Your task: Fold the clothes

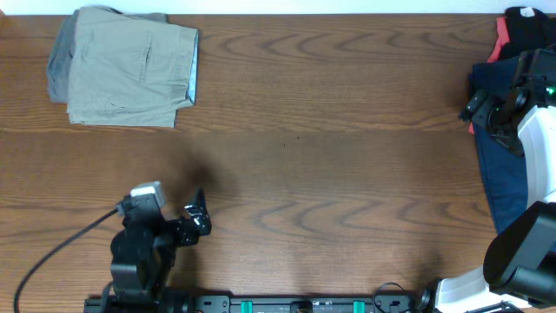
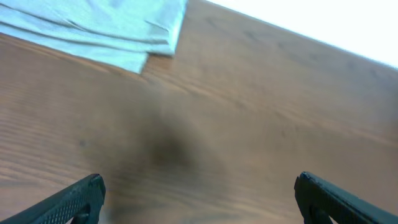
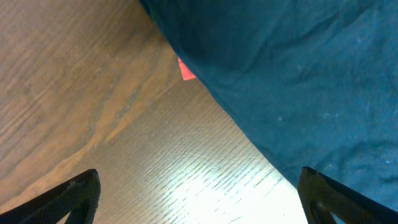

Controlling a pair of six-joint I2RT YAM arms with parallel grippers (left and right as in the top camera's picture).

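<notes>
The right end effector (image 3: pixel 199 196), wide open and empty, hovers at the edge of the navy garment (image 3: pixel 298 74), which spreads ahead and past its right finger, with red cloth (image 3: pixel 186 70) peeking out beyond. It should pinch the navy layer alone near that edge and draw it onto the bare surface (image 1: pixel 347 174). The left end effector (image 2: pixel 199 196), also wide and empty, has the folded light grey-blue clothes well ahead to its left and should keep off them.
</notes>
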